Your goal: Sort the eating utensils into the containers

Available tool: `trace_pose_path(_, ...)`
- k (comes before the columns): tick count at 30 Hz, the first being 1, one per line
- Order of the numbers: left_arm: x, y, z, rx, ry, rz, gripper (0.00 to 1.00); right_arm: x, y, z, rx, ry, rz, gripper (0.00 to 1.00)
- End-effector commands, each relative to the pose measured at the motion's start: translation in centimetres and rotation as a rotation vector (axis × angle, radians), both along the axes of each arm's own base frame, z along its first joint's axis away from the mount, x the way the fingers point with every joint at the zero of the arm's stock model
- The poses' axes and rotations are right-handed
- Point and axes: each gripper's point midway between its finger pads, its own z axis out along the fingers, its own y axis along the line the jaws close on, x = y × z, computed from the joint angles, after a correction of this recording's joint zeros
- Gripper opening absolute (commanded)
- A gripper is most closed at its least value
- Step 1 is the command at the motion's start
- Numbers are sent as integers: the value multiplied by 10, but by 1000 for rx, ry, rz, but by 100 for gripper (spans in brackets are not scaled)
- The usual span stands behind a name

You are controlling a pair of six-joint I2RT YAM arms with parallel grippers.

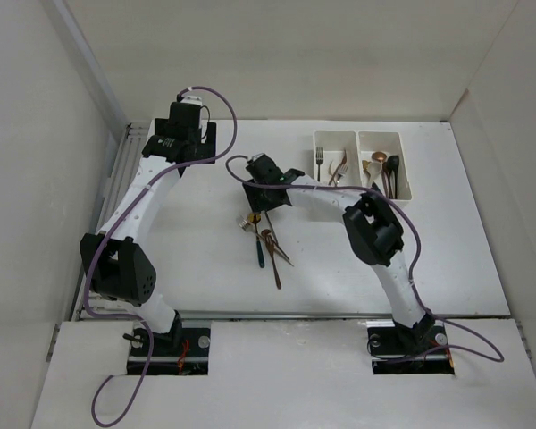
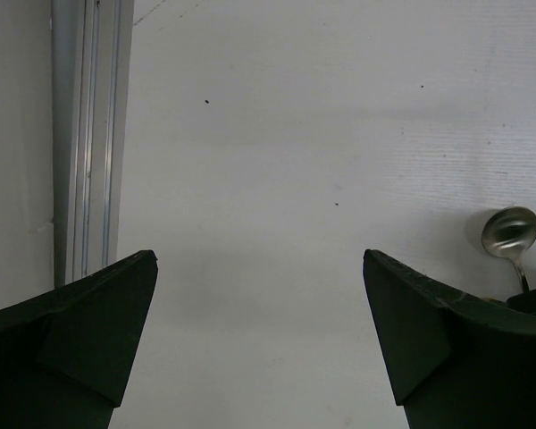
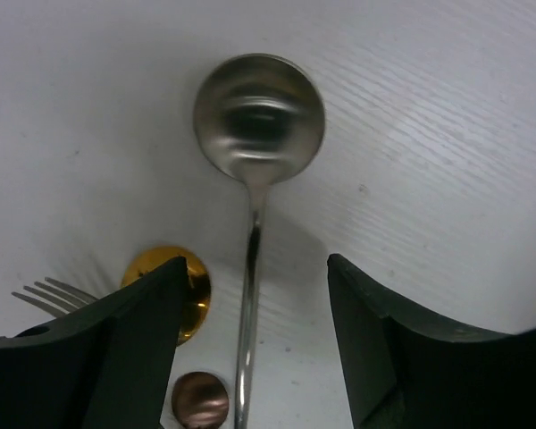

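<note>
Looking down on a white counter (image 1: 205, 268), we see 2 arms reaching away from the near edge. The right claw (image 3: 255, 268) hangs over a small cluster of loose utensils (image 1: 266, 239) near the middle of the counter, its jaws released and spread wide. Between them runs the handle of a silver spoon (image 3: 259, 116), touched by neither finger, its round bowl pointing away from the wrist. Beside that handle lie a gold spoon head (image 3: 199, 295), a copper spoon head (image 3: 201, 399) and fork tines (image 3: 49, 295). The left claw (image 2: 259, 259) is also released and empty, over bare counter at the far left beside a metal rail (image 2: 85, 134). At the far right sits the white 2-compartment tray (image 1: 358, 134), with forks (image 1: 322, 159) in its left compartment and spoons (image 1: 384, 170) in its right.
</note>
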Motion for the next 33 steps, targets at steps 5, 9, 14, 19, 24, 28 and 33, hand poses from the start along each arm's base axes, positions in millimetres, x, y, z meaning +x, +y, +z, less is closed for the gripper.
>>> trace_pose_path(5, -2, 4, 14, 1, -49, 10, 100, -3, -19, -8, -33, 25, -90, 57)
trace_pose_path(9, -2, 6, 15, 7, -50, 17, 100, -18, -30, -18, -32, 49, -99, 51)
trace_pose_path(14, -2, 2, 14, -5, -47, 2, 100, -35, -30, -30, -83, 64, -79, 47)
trace_pose_path(19, -2, 2, 14, -5, -47, 2, 100, -53, -30, -55, -166, 99, -56, 27)
trace_pose_path(24, -2, 2, 14, -5, -47, 2, 100, -50, -22, -42, -108, 65, -38, 0)
trace_pose_path(28, -2, 2, 14, -5, -47, 2, 100, -21, -16, 17, -53, -58, -36, 0)
trace_pose_path(33, -3, 2, 22, -10, -65, 2, 100, 31, -42, 169, 102, -319, -100, 0)
